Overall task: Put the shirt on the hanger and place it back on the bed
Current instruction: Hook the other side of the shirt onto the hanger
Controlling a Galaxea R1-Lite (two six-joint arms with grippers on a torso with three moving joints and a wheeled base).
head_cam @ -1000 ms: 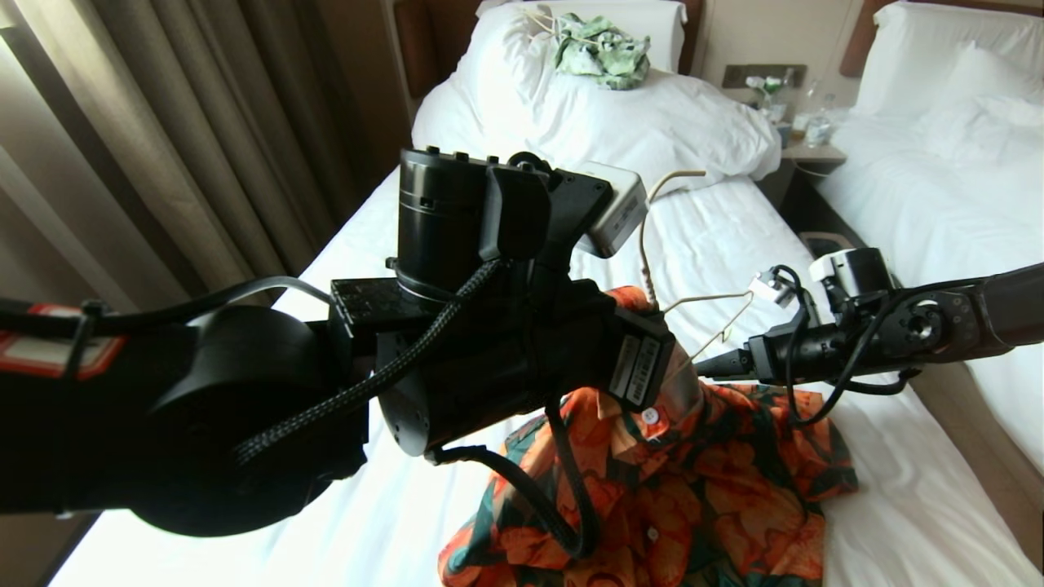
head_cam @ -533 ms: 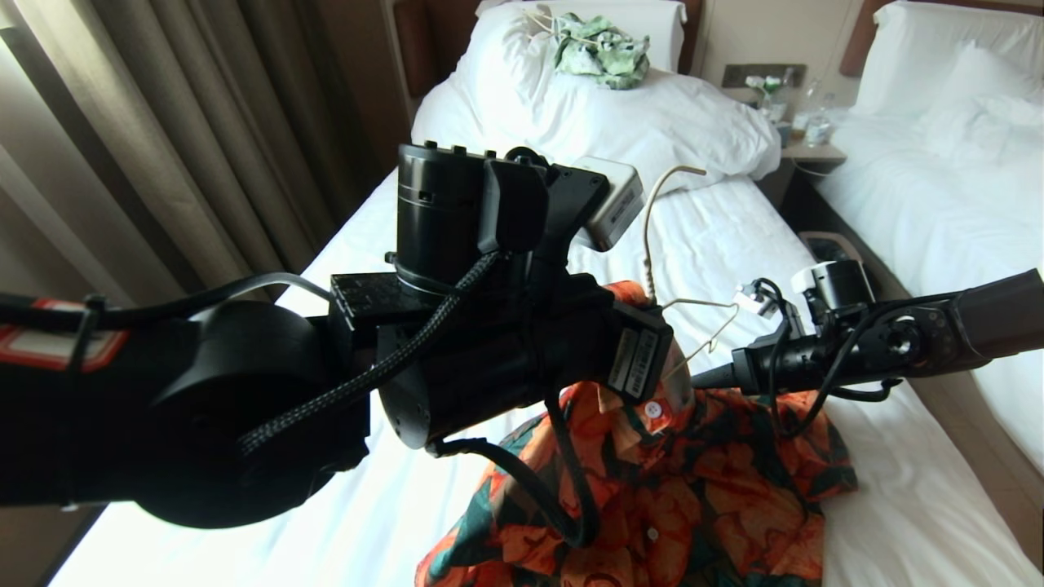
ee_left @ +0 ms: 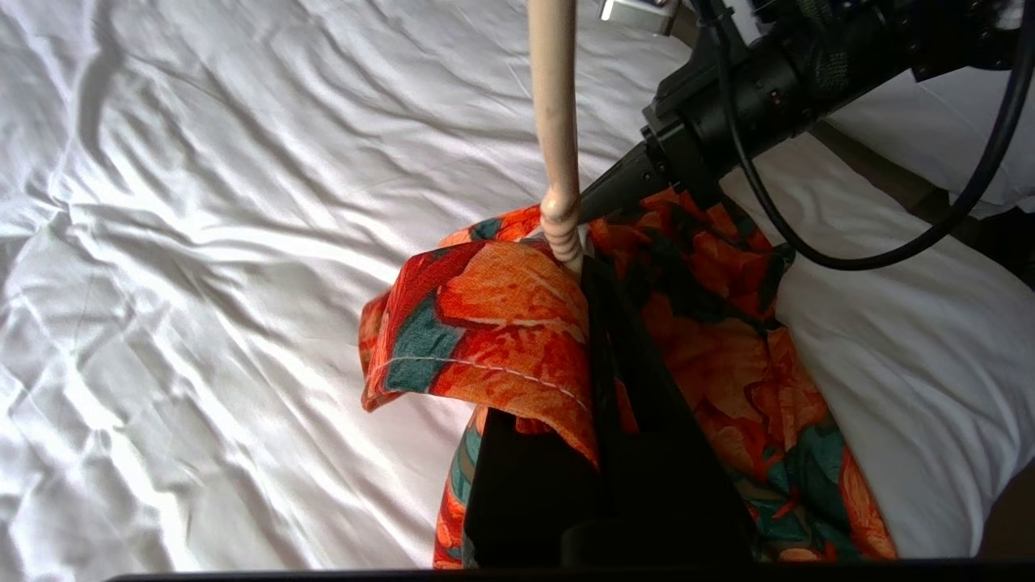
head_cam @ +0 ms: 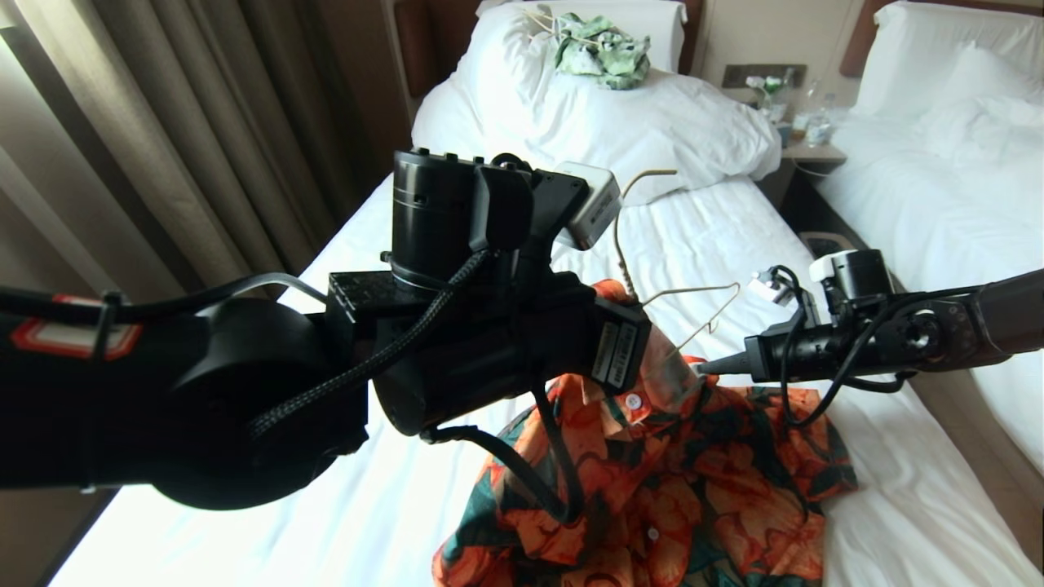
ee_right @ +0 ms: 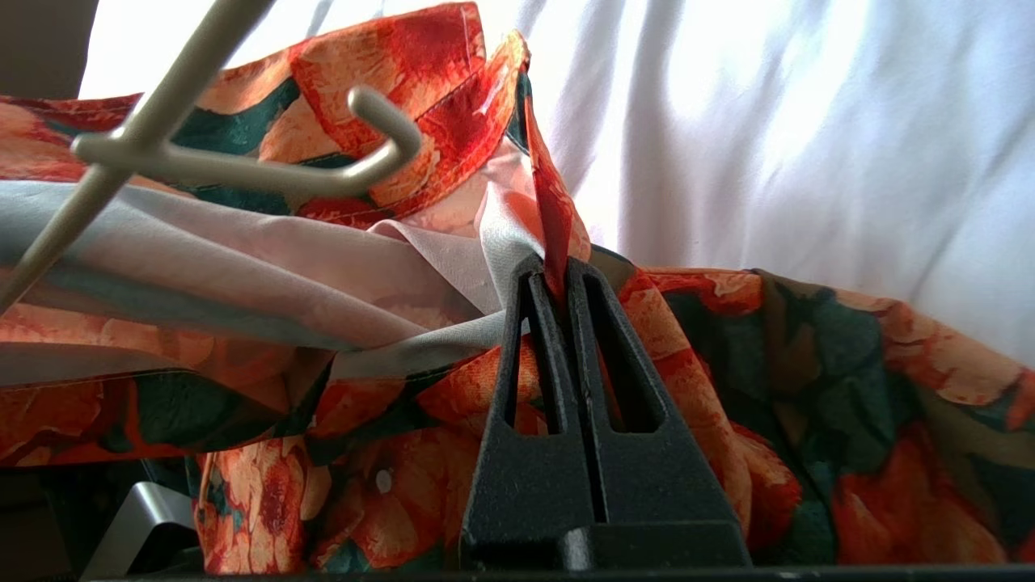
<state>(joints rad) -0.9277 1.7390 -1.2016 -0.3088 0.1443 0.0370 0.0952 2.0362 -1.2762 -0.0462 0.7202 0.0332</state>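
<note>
My left arm fills the near part of the head view. Its left pincer [ee_left: 584,271] is clamped tight at the neck of the hanger [head_cam: 652,289], just under the twisted base of the hook, with a fold of the shirt [head_cam: 652,497] draped over the fingers. The hook rises up and away from that grip.

My right pincer [ee_right: 554,279] reaches in from the right, level, its two fingers pressed together on a thin edge of the shirt's fabric just by the collar, where the pale peach inside shows. The near end of the hanger, with its small upturned notch, hangs bare just beside that pinch, not yet covered by the cloth.

The shirt is lifted at the collar between my two pincers. The rest of it trails down and lies rumpled on the bed [head_cam: 367,530], spread toward the near edge over the wrinkled white sheet.

Farther up the bed sits the bundled duvet [head_cam: 620,122], and on top of it, by the pillow, a small green-and-white garment [head_cam: 599,49] with a thin pale hanger. To the left hang the curtains [head_cam: 163,147]. To the right, past a nightstand [head_cam: 807,151], stands a second white bed [head_cam: 962,163].
</note>
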